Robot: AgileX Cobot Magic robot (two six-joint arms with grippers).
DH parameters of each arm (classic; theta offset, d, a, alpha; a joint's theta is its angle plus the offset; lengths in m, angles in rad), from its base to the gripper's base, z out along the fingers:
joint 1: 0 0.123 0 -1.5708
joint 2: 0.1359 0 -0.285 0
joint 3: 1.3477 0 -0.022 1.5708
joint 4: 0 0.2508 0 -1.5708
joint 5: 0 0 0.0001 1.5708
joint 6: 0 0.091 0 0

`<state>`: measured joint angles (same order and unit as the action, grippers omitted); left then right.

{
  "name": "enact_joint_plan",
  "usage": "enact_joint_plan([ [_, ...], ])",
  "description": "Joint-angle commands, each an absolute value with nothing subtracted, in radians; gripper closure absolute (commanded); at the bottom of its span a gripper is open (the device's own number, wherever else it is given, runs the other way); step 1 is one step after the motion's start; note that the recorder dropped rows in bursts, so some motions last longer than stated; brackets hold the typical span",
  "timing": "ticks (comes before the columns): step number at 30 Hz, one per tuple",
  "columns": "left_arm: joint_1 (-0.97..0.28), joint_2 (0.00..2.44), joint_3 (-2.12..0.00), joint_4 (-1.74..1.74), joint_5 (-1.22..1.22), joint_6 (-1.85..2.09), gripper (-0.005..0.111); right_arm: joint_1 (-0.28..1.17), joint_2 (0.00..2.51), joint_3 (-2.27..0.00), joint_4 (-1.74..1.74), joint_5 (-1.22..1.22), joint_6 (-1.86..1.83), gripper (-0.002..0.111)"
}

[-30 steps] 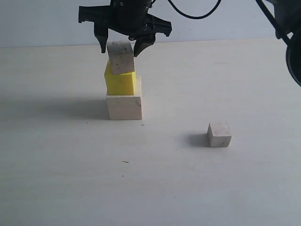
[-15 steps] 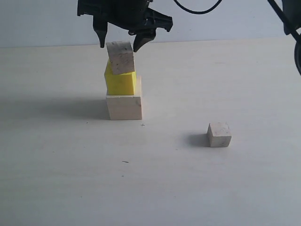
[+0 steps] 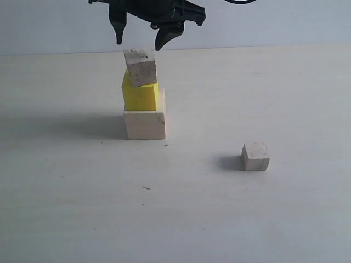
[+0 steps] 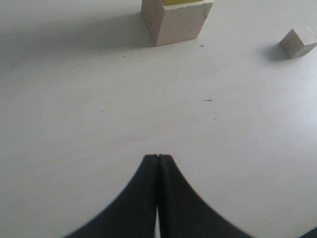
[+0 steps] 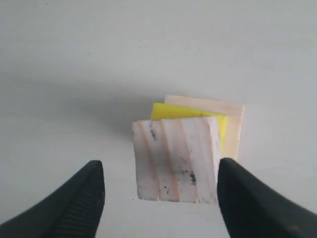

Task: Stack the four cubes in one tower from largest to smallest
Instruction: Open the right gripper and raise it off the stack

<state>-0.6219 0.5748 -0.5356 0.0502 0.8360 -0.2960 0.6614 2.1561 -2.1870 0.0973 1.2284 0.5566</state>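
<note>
The tower stands left of centre: the large pale wood cube (image 3: 145, 125) at the bottom, the yellow cube (image 3: 140, 97) on it, and one small greyish cube (image 3: 141, 67) on top, slightly skewed. My right gripper (image 3: 139, 45) hangs open just above that top cube, touching nothing. From above, its wrist view shows the small cube (image 5: 177, 158) between the spread fingers of the right gripper (image 5: 159, 171), over the yellow cube (image 5: 183, 111) and the wood cube (image 5: 235, 131). The second small cube (image 3: 256, 156) lies alone on the table to the right. My left gripper (image 4: 158, 156) is shut and empty.
The pale table (image 3: 82, 208) stretches all around the tower. In the left wrist view the wood cube (image 4: 176, 22) and the loose small cube (image 4: 298, 42) lie well ahead of the shut fingers. A light wall runs behind the table.
The right gripper has risen from around the top small cube to above it, staying open. The cube stays on the yellow cube.
</note>
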Motion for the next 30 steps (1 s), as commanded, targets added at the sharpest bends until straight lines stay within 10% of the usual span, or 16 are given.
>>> enact_joint_plan([
  [1,-0.628,0.577,-0.534,0.048,0.835,-0.292,0.106,0.663,2.122,-2.18,0.146,1.221,0.474,0.061],
  [8,-0.628,0.577,-0.534,0.048,0.835,-0.292,0.106,0.663,2.071,-2.18,0.082,1.221,0.4,0.108],
  [30,-0.628,0.577,-0.534,0.048,0.868,-0.291,0.106,0.613,2.014,-1.962,-0.066,1.221,0.402,0.108],
])
